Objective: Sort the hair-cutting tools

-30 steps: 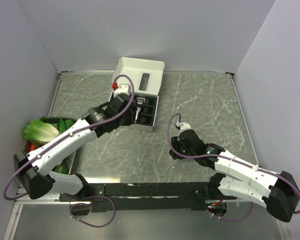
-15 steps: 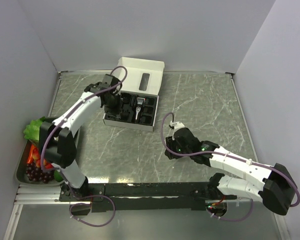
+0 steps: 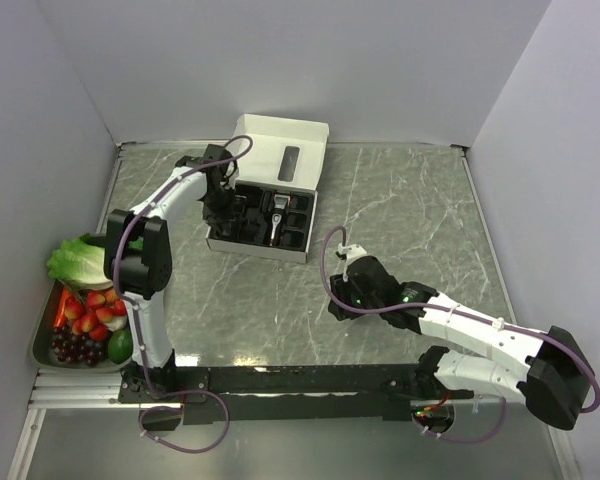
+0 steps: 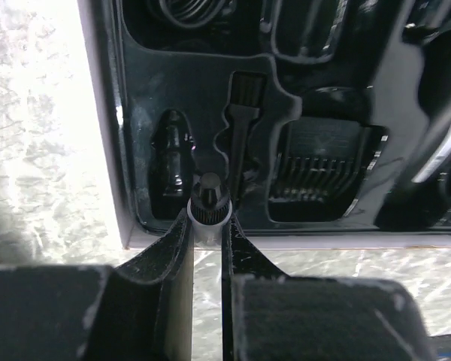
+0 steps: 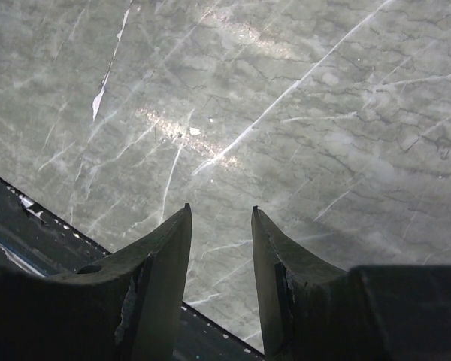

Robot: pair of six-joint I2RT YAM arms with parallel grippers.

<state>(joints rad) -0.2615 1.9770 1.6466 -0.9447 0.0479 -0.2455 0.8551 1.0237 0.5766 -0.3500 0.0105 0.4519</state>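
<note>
Just at the edge of the black insert (image 4: 203,98), the left gripper (image 4: 208,218) pinches a small clear bottle with a ribbed black cap (image 4: 210,197), its fingers nearly together around it. Beside the cap a brush (image 4: 239,131) lies in its slot, with a comb (image 4: 319,169) one pocket over. The clipper (image 3: 277,215) lies mid-insert in the white box (image 3: 280,135) at the far side of the table (image 3: 410,200). Well apart, the right gripper (image 5: 219,214) hangs spread and empty over bare marble. A tray (image 3: 40,345) of fruit (image 3: 85,320) and lettuce (image 3: 80,262) sits at the left edge.
</note>
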